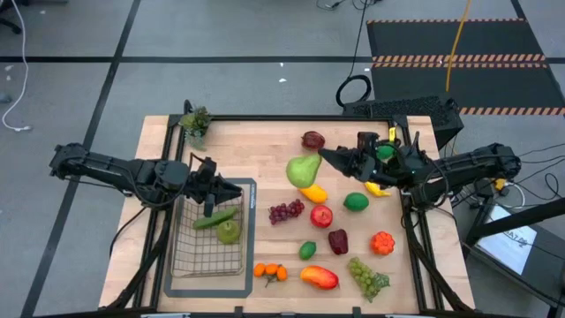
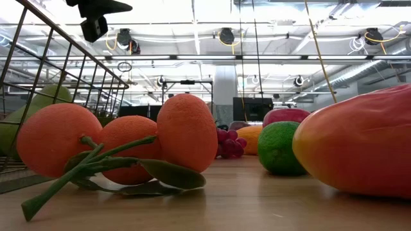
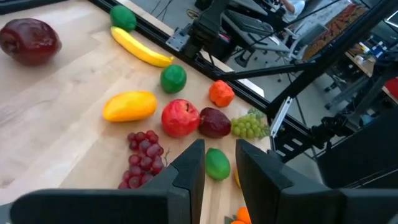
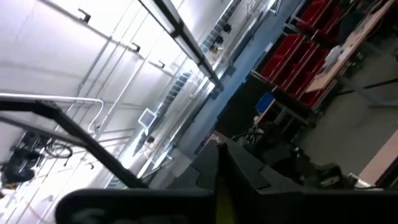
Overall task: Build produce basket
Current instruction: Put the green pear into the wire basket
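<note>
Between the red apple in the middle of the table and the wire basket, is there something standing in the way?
Yes. The purple grapes lie between the red apple and the basket. The left gripper also hangs over the basket's far edge.

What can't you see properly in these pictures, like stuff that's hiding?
- High view: what lies under the left gripper in the basket; the arm covers it.
- Low view: the mango is cut off by the picture's edge; the oranges hide the fruit behind them.
- Right wrist view: no produce shows; the camera faces the ceiling.
- High view: the banana is partly covered by the right gripper.
</note>
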